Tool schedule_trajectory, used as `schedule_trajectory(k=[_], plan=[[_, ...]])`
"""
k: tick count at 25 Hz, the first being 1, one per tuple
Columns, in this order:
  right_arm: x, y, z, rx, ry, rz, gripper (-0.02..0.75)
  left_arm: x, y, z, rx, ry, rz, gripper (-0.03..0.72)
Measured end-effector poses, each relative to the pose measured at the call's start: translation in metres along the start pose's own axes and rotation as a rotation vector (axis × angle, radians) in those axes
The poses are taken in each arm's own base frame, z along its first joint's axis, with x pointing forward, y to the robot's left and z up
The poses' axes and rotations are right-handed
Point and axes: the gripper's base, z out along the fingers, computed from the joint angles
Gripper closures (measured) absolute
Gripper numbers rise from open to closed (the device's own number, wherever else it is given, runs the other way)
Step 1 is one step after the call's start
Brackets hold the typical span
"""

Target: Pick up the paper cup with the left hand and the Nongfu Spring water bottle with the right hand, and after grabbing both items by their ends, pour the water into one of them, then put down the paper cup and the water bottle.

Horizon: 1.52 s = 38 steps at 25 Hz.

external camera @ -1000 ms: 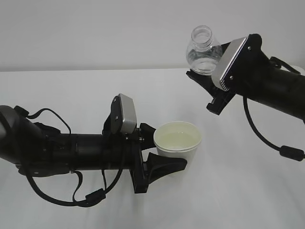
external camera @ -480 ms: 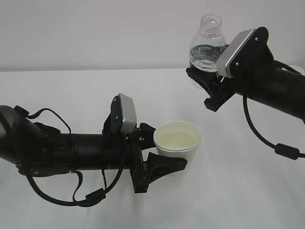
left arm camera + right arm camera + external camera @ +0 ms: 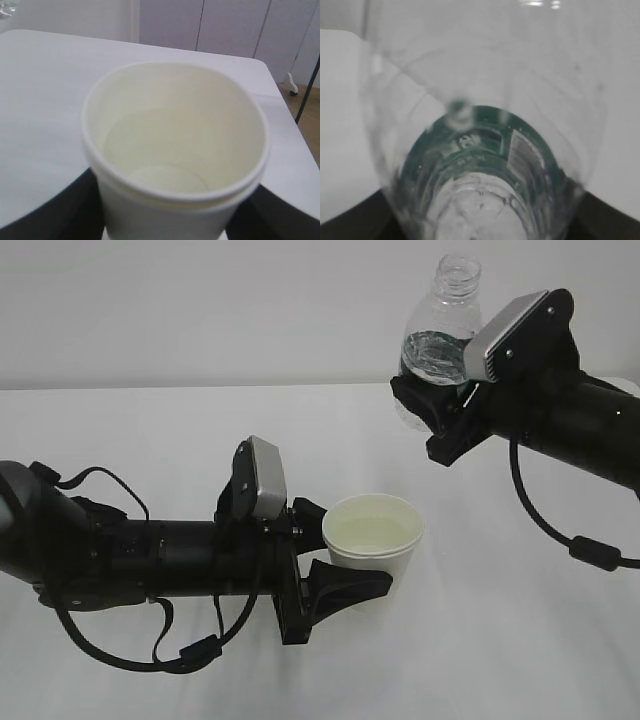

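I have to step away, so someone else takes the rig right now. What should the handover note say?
Left hand: shut on the paper cup, held upright, low over the table; water is in the cup.
Right hand: shut on the Nongfu Spring water bottle, raised, up and to the right of the cup, neck pointing up, a little water left inside.
Done: both picked up, water poured into the cup.
Left: set the cup and the bottle down on the table and release both.
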Motion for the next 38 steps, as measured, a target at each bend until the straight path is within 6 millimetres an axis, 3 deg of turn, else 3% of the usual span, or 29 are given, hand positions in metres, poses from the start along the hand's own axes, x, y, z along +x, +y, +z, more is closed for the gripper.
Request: schedule_trajectory(k=[23,38], plan=[[0.009,-0.025,-0.004,0.285,0.071,0.188,0.286,-0.001,0.003,0.0,-0.036,-0.015,-0.018,0.226],[0.014,-0.036,-0.009,0.422,0.128,0.132,0.286,-0.001,0.003,0.0,-0.037,-0.016,-0.019,0.226]])
